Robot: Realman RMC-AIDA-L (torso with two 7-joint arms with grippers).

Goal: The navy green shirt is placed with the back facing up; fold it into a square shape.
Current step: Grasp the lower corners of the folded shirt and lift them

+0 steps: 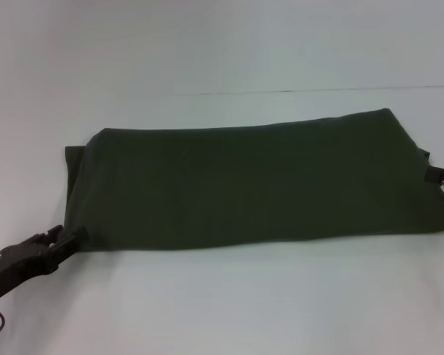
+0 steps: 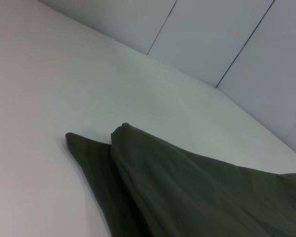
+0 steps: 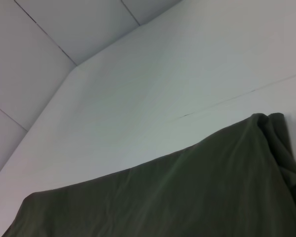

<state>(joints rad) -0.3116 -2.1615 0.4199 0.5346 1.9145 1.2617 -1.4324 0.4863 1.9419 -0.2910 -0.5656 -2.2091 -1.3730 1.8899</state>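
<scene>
- Here we saw the navy green shirt (image 1: 259,181) lying on the white desk (image 1: 222,303), folded into a long band.
- The left gripper (image 1: 72,238) was at its near left corner, fingers closing on the cloth.
- The right gripper (image 1: 442,176) was at its right end; we could not tell how it stood.

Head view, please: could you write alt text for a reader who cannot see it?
A dark olive-green shirt, folded into a long band, lies across a white table. The left end effector sits at its near left corner; the right end effector shows partly at its right edge.
</scene>
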